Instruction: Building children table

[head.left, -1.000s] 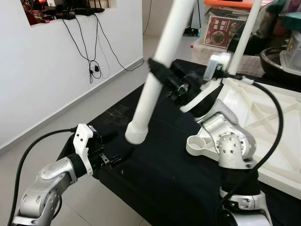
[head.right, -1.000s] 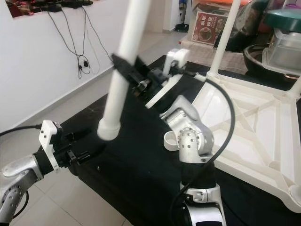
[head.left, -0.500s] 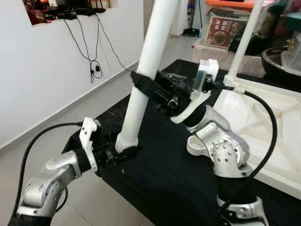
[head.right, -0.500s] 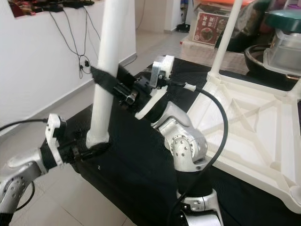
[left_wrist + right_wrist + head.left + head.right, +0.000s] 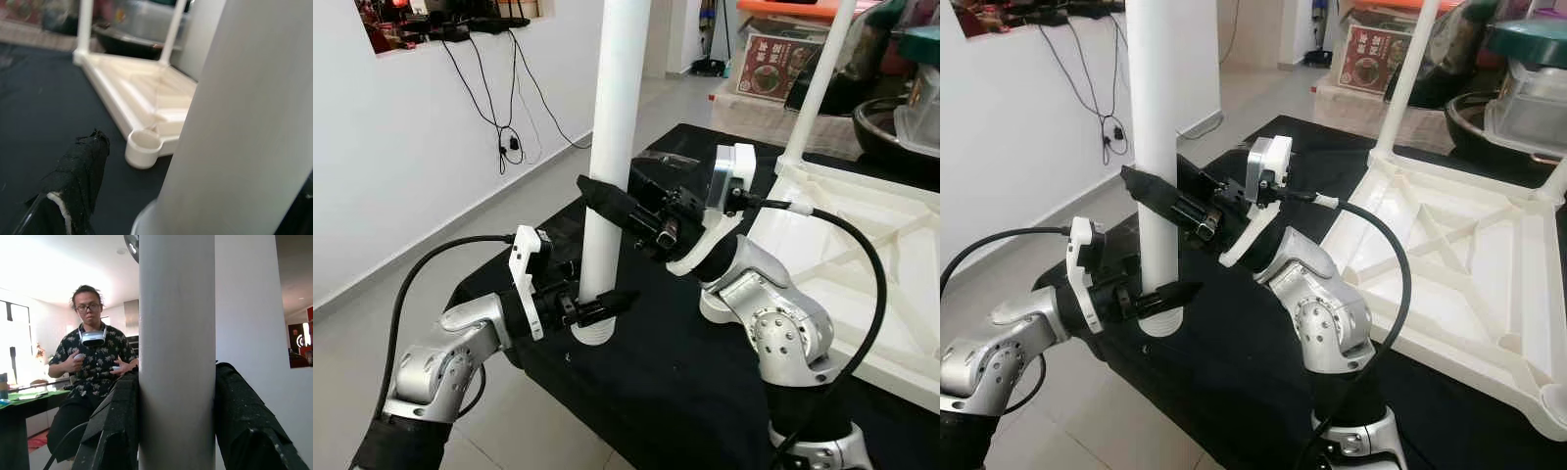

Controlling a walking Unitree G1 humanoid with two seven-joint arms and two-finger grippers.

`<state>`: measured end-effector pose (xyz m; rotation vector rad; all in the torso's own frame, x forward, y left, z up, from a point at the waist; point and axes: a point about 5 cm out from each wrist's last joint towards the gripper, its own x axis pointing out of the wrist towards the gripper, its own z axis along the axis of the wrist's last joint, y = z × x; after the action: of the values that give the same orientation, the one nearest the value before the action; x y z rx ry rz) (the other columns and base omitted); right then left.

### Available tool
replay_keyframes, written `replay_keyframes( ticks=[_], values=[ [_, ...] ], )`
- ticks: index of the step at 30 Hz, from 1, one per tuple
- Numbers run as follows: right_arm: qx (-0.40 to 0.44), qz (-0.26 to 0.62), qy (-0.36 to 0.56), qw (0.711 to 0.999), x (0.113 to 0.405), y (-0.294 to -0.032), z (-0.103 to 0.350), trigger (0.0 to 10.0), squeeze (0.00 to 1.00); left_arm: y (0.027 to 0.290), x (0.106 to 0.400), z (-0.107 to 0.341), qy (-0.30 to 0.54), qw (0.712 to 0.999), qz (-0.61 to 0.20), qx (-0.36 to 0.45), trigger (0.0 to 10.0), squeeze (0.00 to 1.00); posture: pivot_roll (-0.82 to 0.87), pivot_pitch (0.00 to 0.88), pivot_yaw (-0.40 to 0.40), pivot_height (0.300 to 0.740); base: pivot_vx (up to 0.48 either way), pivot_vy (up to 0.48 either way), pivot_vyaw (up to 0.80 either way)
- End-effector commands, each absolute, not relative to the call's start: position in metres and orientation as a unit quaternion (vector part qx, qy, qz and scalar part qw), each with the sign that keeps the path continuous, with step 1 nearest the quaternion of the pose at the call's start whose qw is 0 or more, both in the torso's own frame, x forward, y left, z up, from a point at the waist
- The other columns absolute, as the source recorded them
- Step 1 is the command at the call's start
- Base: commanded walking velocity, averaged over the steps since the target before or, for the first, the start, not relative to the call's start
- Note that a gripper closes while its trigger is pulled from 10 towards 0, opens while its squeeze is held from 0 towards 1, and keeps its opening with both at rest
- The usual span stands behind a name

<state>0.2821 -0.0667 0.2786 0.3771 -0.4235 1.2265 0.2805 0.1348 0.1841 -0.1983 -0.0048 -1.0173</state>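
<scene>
Swinging upright from its tilt, the table leg (image 5: pixel 612 147) sits clamped in the right claw (image 5: pixel 607 201), left claw (image 5: pixel 597 308) seemingly closing around its base.

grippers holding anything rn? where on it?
Both are around the white table leg, which stands upright. The right gripper is clamped around its middle; the left gripper is open around it near the bottom end, well above the black cloth.

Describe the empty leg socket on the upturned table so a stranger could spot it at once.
Start from the black cloth, where the white tabletop lies upside down. At its corner nearest the robot sits a short open ring, the leg socket. Its far corners already carry upright legs; this one is bare, beside the loose leg gripped by the right tool.
</scene>
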Motion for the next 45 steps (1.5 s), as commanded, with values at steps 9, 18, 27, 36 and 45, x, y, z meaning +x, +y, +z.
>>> replay_keyframes(
  ticks=[9, 18, 27, 36, 45],
  values=[
    [0.168, 0.563, -0.227, 0.776, 0.286, -0.067, 0.293, 0.0, 0.00, 0.137, 0.263, 0.165, 0.060, 0.857, -0.509, -0.052, 10.0, 0.00, 0.06, 0.000, 0.004, 0.740, 0.000, 0.000, 0.00],
    [0.168, 0.566, -0.229, 0.774, 0.284, -0.066, 0.293, 0.0, 0.00, 0.144, 0.267, 0.167, 0.047, 0.872, -0.487, -0.020, 10.0, 0.00, 0.06, 0.000, 0.004, 0.740, 0.000, 0.000, 0.00],
    [0.172, 0.566, -0.225, 0.774, 0.282, -0.064, 0.289, 0.0, 0.00, 0.144, 0.274, 0.180, 0.006, 0.886, -0.463, -0.002, 10.0, 0.00, 0.06, 0.000, 0.001, 0.740, 0.000, 0.000, 0.00],
    [0.172, 0.569, -0.221, 0.773, 0.281, -0.062, 0.287, 0.0, 0.00, 0.142, 0.276, 0.178, -0.002, 0.888, -0.459, 0.004, 0.0, 0.00, 0.05, 0.000, -0.001, 0.740, 0.000, 0.000, 0.00],
    [0.171, 0.563, -0.224, 0.777, 0.282, -0.063, 0.288, 0.0, 0.00, 0.140, 0.272, 0.170, 0.006, 0.884, -0.468, 0.001, 0.0, 0.00, 0.05, 0.000, 0.002, 0.740, 0.000, 0.000, 0.00]
  ],
)
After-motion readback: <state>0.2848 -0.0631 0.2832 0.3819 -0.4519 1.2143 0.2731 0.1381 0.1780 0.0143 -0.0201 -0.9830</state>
